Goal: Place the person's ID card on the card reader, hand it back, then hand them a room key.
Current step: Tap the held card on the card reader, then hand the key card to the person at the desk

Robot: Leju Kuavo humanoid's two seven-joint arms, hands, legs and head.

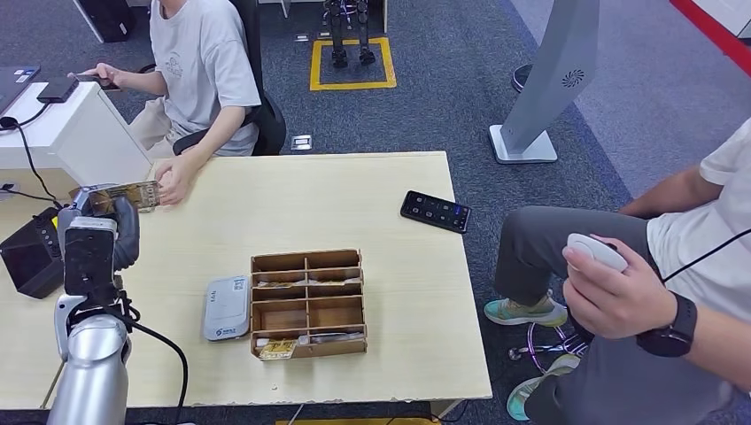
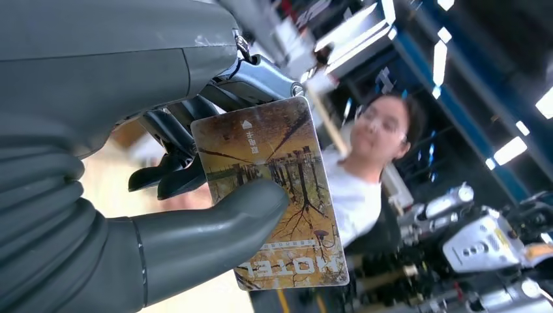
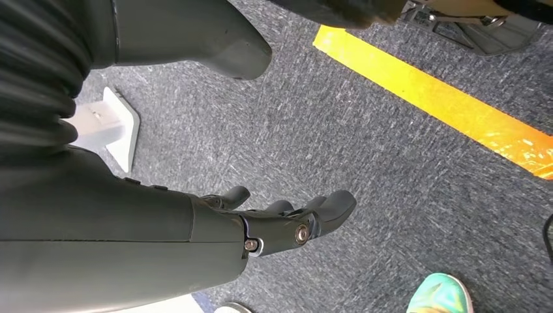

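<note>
Holding the brown landscape-printed plastic hotel key card (image 2: 274, 195) between thumb and fingers, your left hand (image 1: 104, 232) sits over the table's far-left edge, its card near the seated person's hand (image 1: 174, 181). This reads as the final handover. Extend slightly; release only once they grip. Right hand (image 3: 280, 222) hangs empty, fingers loosely apart.

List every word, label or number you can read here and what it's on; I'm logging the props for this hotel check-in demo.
"HOTEL": printed along one end of the room key card, which the left hand pinches; it reads upside down in the left wrist view.
Small white characters at that card's other end: too small to read.
White card reader label: too small to read.
Black phone screen: unreadable.
</note>
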